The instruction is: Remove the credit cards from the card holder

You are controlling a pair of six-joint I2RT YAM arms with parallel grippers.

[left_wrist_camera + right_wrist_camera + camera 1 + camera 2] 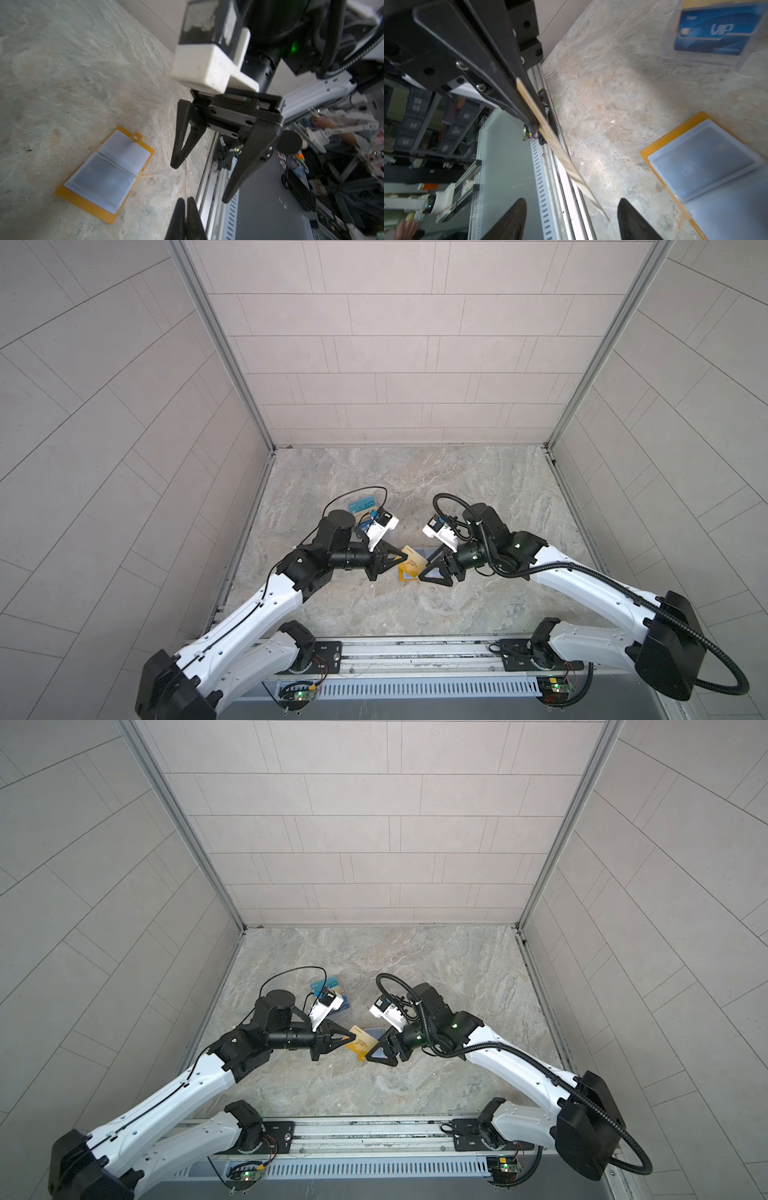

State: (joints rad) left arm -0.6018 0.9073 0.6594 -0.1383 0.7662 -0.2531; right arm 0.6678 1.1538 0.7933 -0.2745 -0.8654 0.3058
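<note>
Progress approx halfway, I reckon. Gold card is out of the card holder and up in the air above it. Left pincer is clenched on one end of it; right wrist view shows it edge-on, looking slightly bowed. Right pincer sits just beside the card's other end, jaws apart, gripping nothing. Blue card w/ pale "VIP" lettering stands in a clear stand toward the back-left of the tabletop, well apart from the holder, so that one looks done. Left to do: set the gold card down. Also faint lettering shows thru one sleeve, so prob. another card inside, can't be sure. Holder itself: mustard-yellow, lying open & flat on the tabletop under both pincers, cloudy bluish sleeves facing up, round snap tab at one edge.
</note>
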